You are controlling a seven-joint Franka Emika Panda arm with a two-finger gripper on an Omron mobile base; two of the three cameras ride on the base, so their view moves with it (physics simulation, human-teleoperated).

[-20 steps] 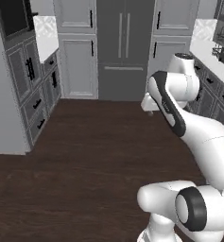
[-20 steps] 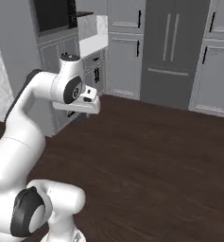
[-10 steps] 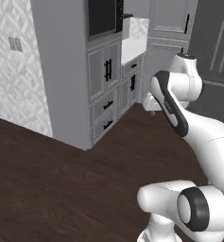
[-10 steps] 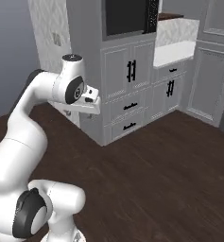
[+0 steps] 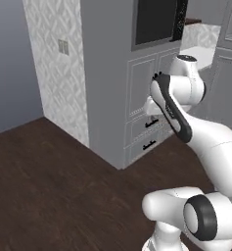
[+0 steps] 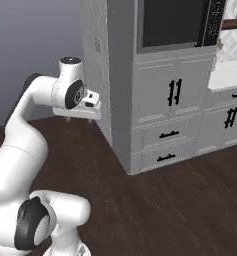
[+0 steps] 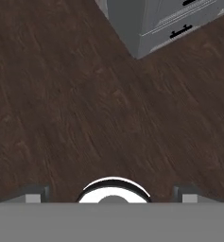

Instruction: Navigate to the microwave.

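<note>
Black glass shines on the front of the microwave [image 6: 171,22], which sits high up in a tall gray cabinet [image 6: 122,90]. A dark speckled strip with a black handle bar runs down its right side. In the left base view the microwave [image 5: 155,20] is at the top, above and a little left of the arm's upper joint. It is up ahead of the robot, off the floor, at the corner of the cabinet run.

Under the microwave are two gray doors with black handles [image 6: 174,92], and below those are two drawers [image 6: 166,146], one on top of the other. A wall with a white diamond pattern [image 5: 51,73] meets the cabinet's side, and a small light switch plate [image 5: 63,46] sits on it. To the right of the tall cabinet is a lower white counter [image 6: 230,75].

The floor is dark brown wood [image 7: 85,108]. The claw [image 6: 80,118] hangs low under the white wrist, pointing down at the floor, near the cabinet's corner. Its two tips [image 7: 35,194] sit far apart at the bottom of the hand view, so it is wide open and holds nothing.
</note>
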